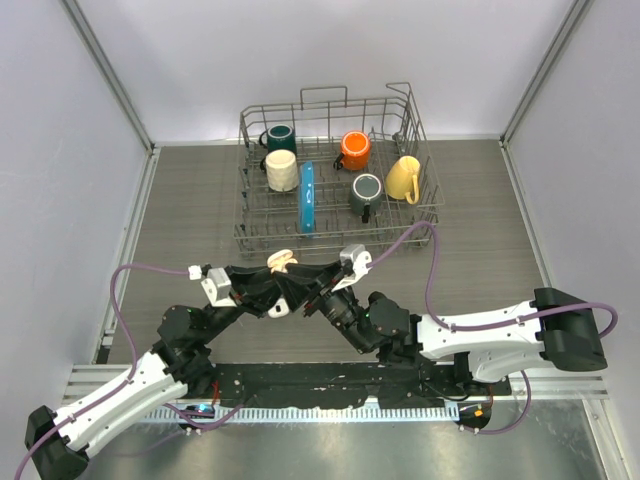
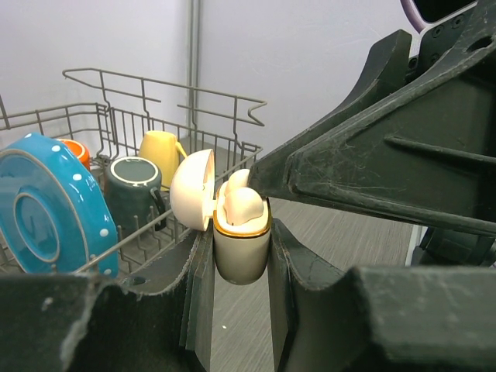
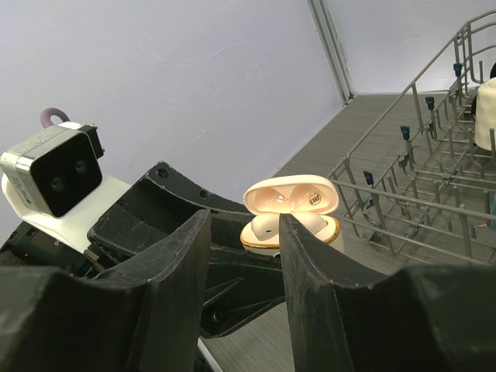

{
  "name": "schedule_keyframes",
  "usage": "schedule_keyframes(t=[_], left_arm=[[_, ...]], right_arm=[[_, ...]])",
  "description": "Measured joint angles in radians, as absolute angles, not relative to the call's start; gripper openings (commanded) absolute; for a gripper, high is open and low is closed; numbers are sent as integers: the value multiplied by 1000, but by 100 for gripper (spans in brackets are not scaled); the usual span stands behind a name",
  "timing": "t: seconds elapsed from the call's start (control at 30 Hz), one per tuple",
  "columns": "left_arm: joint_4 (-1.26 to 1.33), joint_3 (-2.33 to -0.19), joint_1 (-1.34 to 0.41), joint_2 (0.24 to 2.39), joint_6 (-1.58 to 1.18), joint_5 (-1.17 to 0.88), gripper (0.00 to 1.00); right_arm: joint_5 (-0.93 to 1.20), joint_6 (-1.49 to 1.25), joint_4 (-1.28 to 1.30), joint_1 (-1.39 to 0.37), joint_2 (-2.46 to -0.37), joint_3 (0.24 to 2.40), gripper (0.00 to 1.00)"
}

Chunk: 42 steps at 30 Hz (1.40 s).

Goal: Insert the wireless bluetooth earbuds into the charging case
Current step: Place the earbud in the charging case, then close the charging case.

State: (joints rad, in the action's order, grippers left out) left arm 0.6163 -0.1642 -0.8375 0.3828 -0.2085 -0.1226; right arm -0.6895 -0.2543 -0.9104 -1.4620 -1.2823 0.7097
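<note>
The left gripper [image 2: 240,260] clamps the open case [image 3: 291,203] above the tabletop's [image 1: 200,200] middle, and the earbuds [image 2: 242,205] sit inside the case. The right gripper [image 3: 244,232], jaws narrowly parted and holding nothing, has 1 fingertip at the earbuds. A rack [image 1: 335,215] stands at the far edge.

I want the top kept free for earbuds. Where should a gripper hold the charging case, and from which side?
Grip the charging case on its lower body, below the gold rim, across its two sides, coming from the side, nearly level, as the left gripper does now. Its lid stands open to one side and an earbud sits in the top, so both should stay clear.
</note>
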Motion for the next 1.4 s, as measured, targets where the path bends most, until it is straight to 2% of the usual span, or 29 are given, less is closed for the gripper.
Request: schedule_keyframes(t=[0.13,0.43,0.57,0.73,0.77,0.8,0.9,1.1,1.27,1.4], left_arm=[[616,-164,-838,381,-208,-123,0],[620,-164,-838,356,-209,-118,0],[612,-165,-838,341,-209,-108,0],[575,-165,-838,327,-202,-96,0],[570,-165,-838,326,-201,-95,0],[565,-165,-838,326,-201,-94,0],[556,-165,-838,325,-202,-90,0],[535,-184,-838,327,-202,-101,0],[525,-196,-838,332,-206,-118,0],[526,-205,-838,366,-208,-156,0]], right_arm=[[-668,-254,-912,-1462,-1279,710,50],[-575,-234,-911,-1462,-1215,710,50],[-566,-254,-867,-1462,-1180,718,57],[-589,-320,-551,-1458,-1149,878,65],[-599,-327,-487,-1457,-1144,919,70],[-610,-335,-435,-1456,-1133,949,71],[-631,-367,-303,-1427,-1077,982,77],[-551,-489,-22,-1192,-994,1021,82],[-433,-596,223,-1030,-1010,1108,84],[-288,-663,324,-933,-1031,1150,86]])
